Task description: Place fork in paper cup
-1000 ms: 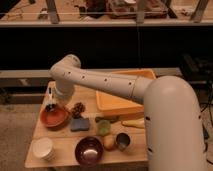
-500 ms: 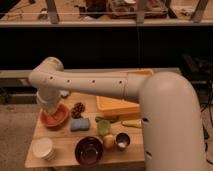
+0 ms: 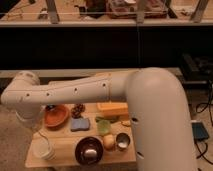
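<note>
- Fork: can't be made out, too thin to pick out by the gripper (image 3: 39, 134) or on the table (image 3: 65, 145).
- Vs. half a sec ago: arm (image 3: 100, 92) has swung further left & lower; wrist went from over the orange bowl (image 3: 56, 116) to over the paper cup (image 3: 42, 150) at the front-left corner.
- Pose: long link lies across the table's back, bends down at the left elbow; gripper points down, closed, just above the cup. Can't tell if it holds anything or touches the cup.
- Yellow tray (image 3: 112, 107) mostly hidden behind the arm.
</note>
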